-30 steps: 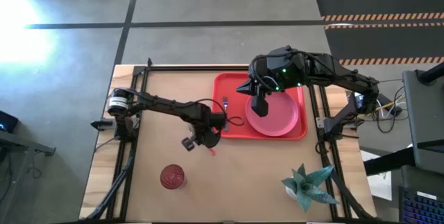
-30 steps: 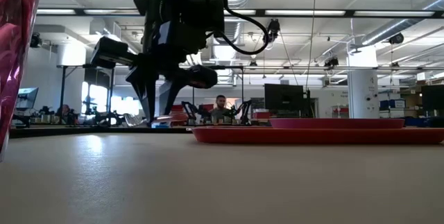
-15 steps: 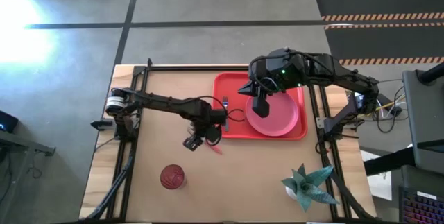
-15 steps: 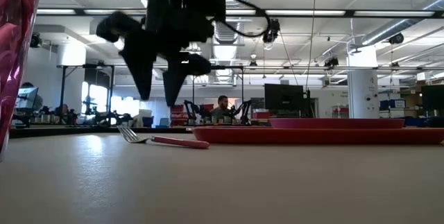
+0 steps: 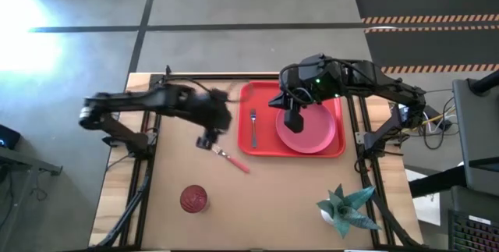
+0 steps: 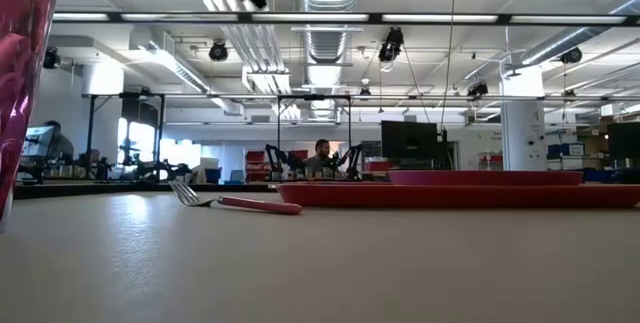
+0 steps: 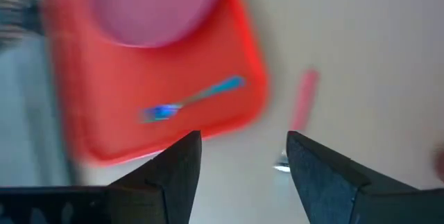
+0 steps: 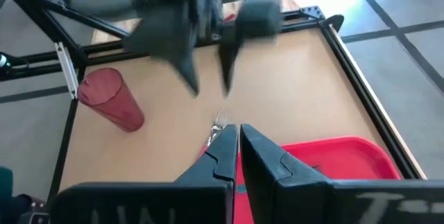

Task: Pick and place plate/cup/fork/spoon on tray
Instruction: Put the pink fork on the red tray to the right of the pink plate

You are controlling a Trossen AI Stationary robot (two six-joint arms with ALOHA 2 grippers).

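Plate (image 5: 306, 129) and spoon (image 5: 253, 126) sit on tray (image 5: 261, 144); fork (image 5: 231, 159) and cup (image 5: 193, 199) remain below my spread, empty left pincer (image 5: 206, 142).

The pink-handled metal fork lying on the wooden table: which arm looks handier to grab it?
Probably the left. Its open left gripper hangs beside the pink-handled metal fork; the right gripper, shut, sits over the round pink plastic plate.

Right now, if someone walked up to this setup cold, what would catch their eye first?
The big red tray at the table's far side, with the pink plate and the spoon already on it. The right gripper hangs over the plate's edge, fingers shut. The fork lies on bare wood just off the tray, the open left gripper beside it, and the cup stands alone near the front.
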